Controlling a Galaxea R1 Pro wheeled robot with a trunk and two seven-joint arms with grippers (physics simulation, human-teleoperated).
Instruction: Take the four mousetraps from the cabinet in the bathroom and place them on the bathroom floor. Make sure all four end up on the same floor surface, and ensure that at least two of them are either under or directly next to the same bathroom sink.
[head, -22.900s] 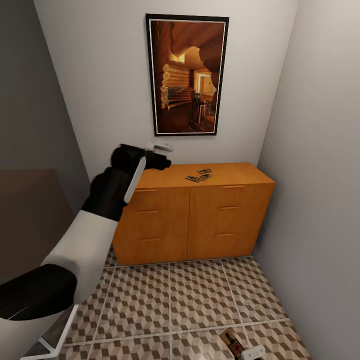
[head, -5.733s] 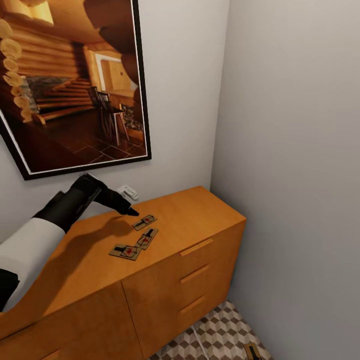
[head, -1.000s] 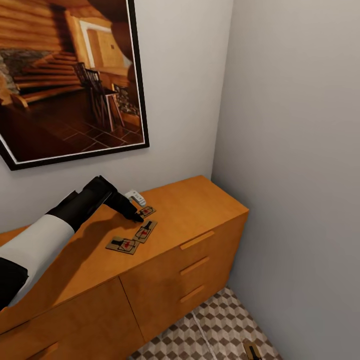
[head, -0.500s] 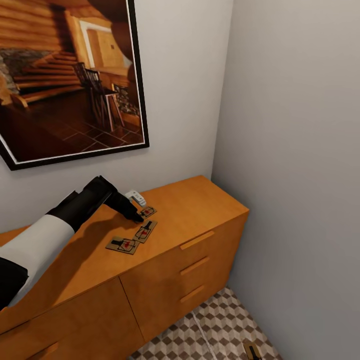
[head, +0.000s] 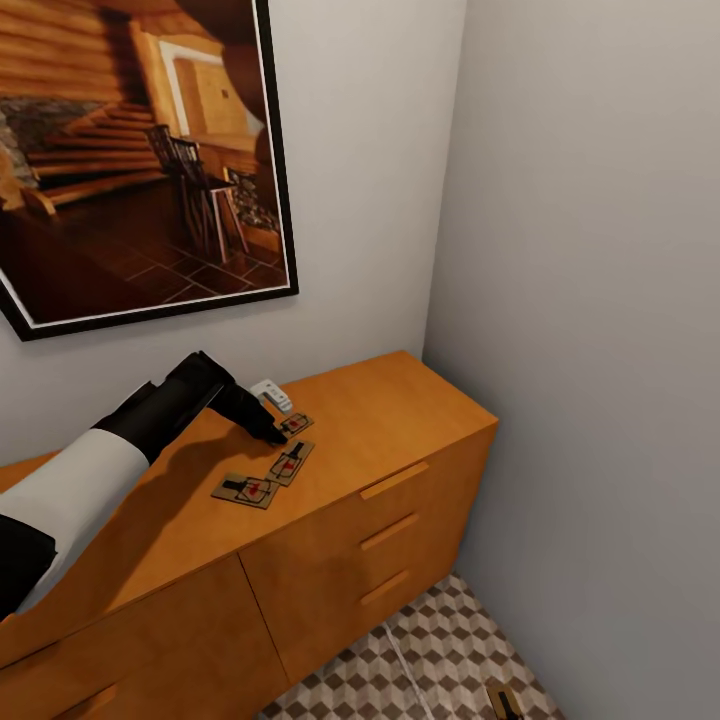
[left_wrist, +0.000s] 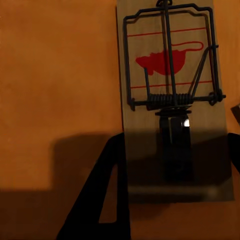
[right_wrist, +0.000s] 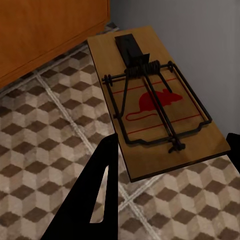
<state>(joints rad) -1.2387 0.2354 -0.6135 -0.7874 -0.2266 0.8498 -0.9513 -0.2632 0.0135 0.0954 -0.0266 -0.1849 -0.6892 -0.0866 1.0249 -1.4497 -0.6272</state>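
Three mousetraps lie on the flat top of the cabinet (head: 330, 480), clustered toward its back edge below the framed picture (head: 140, 160); the left gripper (head: 272, 432) sits down on the cabinet top at the rearmost mousetrap (head: 296, 423), with the middle mousetrap (head: 291, 463) and front mousetrap (head: 247, 490) just beside it; in the left wrist view that rearmost trap lies flat between the dark fingers (left_wrist: 107, 192), jaws apart on either side of the board, whether they touch it cannot be told; the right gripper (right_wrist: 165, 185) carries a fourth mousetrap (right_wrist: 155, 107), jaws closed on its edges, tilted above the bathroom floor (right_wrist: 45, 145) near the cabinet's base and the grey wall (head: 600, 350).
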